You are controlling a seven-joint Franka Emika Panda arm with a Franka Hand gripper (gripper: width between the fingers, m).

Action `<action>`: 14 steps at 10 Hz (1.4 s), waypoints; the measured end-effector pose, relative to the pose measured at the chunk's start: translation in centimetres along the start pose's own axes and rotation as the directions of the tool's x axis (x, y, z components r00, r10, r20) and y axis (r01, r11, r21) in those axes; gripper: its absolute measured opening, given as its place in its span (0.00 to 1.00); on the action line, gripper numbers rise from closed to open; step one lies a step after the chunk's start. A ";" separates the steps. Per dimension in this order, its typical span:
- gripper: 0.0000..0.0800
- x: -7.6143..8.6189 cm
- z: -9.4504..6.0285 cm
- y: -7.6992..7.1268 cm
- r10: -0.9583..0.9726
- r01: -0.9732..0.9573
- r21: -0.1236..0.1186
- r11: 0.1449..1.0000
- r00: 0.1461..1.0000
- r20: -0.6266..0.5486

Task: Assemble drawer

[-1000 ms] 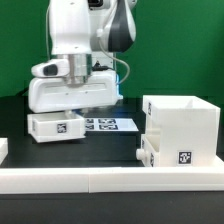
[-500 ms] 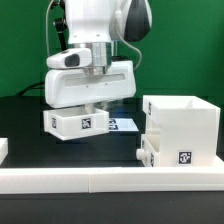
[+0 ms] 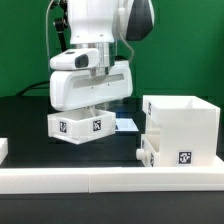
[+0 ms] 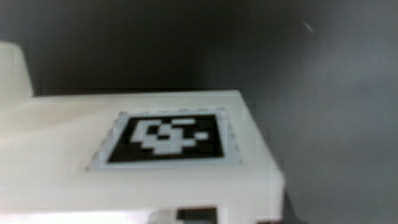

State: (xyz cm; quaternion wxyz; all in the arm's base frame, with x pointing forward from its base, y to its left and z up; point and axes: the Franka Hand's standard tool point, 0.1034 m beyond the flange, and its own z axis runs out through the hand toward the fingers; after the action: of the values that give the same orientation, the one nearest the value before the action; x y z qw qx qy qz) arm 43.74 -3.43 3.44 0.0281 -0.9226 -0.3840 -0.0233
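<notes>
The gripper (image 3: pixel 91 104) is closed on a small white tray (image 3: pixel 80 127), which I see lifted above the black table (image 3: pixel 25 120), turned so one corner faces me, with two square tags on its sides. At the exterior view's right stands the big white casing (image 3: pixel 180 125), near the front wall (image 3: pixel 100 178), with another tray (image 3: pixel 150 155) inside it, its knob showing.

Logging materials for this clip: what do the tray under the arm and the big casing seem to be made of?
Tray: looks like rigid white plastic, matte, with crisp edges and a printed black-and-white tag, sharper in the wrist view. Casing: the same smooth white look, thin straight walls, probably moulded or printed plastic. The pictures cannot settle which.
</notes>
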 end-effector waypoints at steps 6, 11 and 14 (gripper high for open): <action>0.05 0.4 -0.1 1.2 -0.471 0.471 0.018 0.882 0.881 0.033; 0.05 2.8 -0.9 3.9 -0.635 0.633 0.040 0.773 0.771 0.048; 0.05 4.0 -1.5 5.0 -0.653 0.653 0.023 0.757 0.755 0.056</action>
State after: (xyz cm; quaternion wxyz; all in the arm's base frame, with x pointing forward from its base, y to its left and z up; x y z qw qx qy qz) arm 50.10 -4.18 5.06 0.0076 -0.7311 -0.6823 -0.0034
